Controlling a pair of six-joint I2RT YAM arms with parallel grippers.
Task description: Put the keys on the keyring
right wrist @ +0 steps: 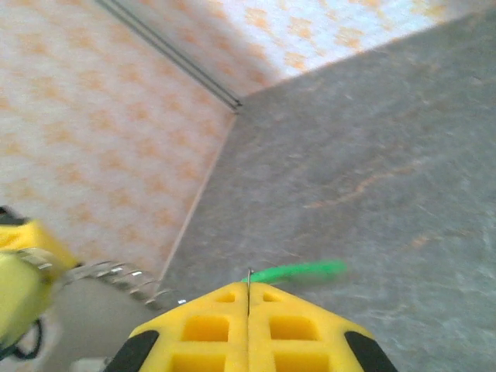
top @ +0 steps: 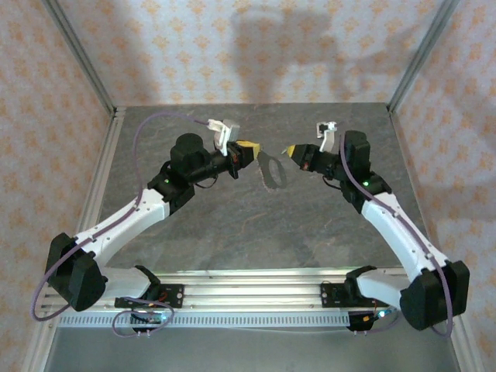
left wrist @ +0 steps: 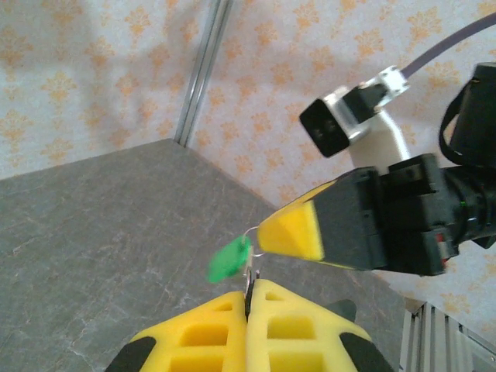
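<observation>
Yellow-padded left claw (left wrist: pixel 249 294) was pinched shut on something metal (right wrist: pixel 124 276), right claw (right wrist: pixel 248 290) shut on the thin keyring (left wrist: pixel 253 229), tips nearly touching high over the mid grey tabletop (top: pixel 256 229), green tag (left wrist: pixel 230 260) dangling between them.

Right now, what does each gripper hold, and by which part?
Left gripper pinches something metal beside the green tag, though what it is and which part is unclear; right gripper pinches the green tag by its ring end.

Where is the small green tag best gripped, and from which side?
Probably its free lower end, jaws closing on the two flat faces. The green tag is thin and hangs beside the shut left gripper; the right gripper blocks one side, so approach from the open side opposite it.
</observation>
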